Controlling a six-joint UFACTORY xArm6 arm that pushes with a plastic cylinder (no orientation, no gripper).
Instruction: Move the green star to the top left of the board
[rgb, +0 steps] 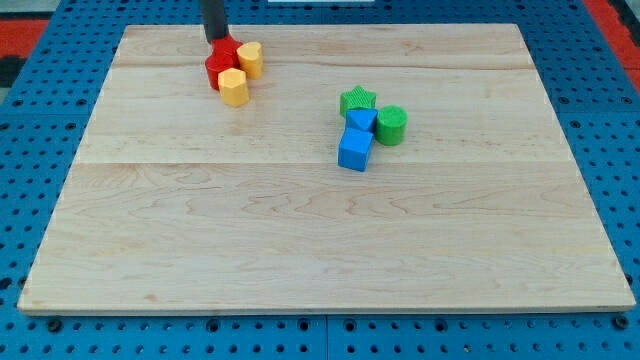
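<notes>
Blue pegboard surrounds a pale wooden board. Eight blocks sit on it, in two clusters. Toward the view's top left: two red blocks, shapes unclear, touching two yellow blocks, one above the other. The rod comes down from the top edge and my tip rests against the reds' upper side, holding nothing. Right of centre, well apart: one green star, one green cylinder just beside it, and one blue triangle and one blue cube stacked down the view below the star.
</notes>
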